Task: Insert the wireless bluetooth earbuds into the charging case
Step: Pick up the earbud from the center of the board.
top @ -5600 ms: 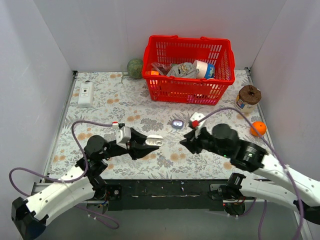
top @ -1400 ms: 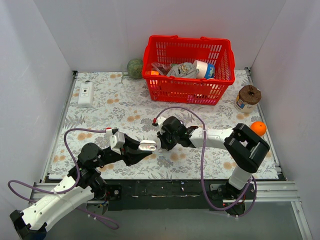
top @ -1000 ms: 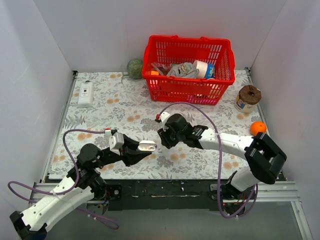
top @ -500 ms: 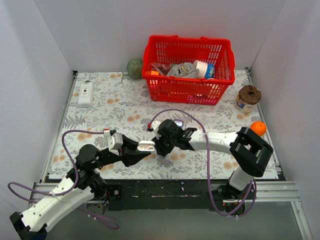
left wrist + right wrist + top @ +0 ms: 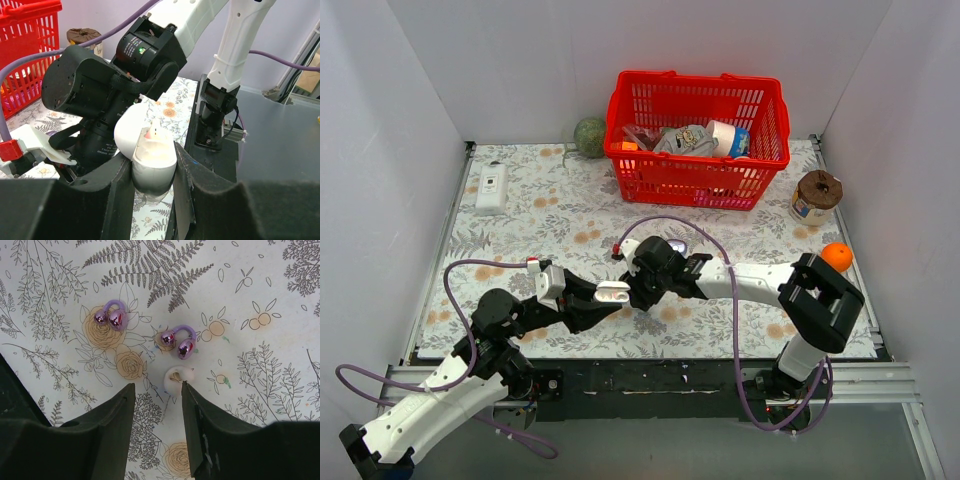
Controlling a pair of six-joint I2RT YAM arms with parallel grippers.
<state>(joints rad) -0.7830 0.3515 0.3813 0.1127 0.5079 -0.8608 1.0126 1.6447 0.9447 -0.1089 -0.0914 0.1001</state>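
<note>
left arm [image 5: 440, 385]: rises from the near-left corner of the worktop, elbow bent, forearm stretched low toward the middle of the near edge.
left gripper [image 5: 152, 175]: jaws part-closed and clamped on the lower half of a white oval shell [image 5: 150, 152]. the shell's lid stands open and a pinkish bit shows inside.
meeting point: in the top view the left gripper's tip and the right wrist sit just beside each other, a little in from the middle of the near edge.
right gripper [image 5: 156, 390]: slants down toward the floral cloth [image 5: 260, 300], jaws apart, holding nothing.
wireless bluetooth earbuds [image 5: 111, 316]: two glossy purple pieces, each a pair of beads joined by a small arch, lying on the cloth beyond the fingertips. one lies toward the left of the wrist view, the other [image 5: 177, 340] toward the right. they are apart from each other and neither finger touches them. the top view hides them under the right wrist.
white ring-shaped bit [image 5: 178, 377]: on the cloth just beside the right-hand earbud, close to the inner side of the finger there.
charging case [image 5: 677, 244]: lavender, on the cloth at mid-worktop just beyond the right wrist, partly hidden by the wrist. cannot tell whether it is open or closed.
right arm [image 5: 760, 280]: based at the near-right corner, elbow raised near the right edge, forearm running low and leftward to the centre.
red basket [image 5: 698, 170]: at the far edge, right of centre, well apart from both grippers.
</note>
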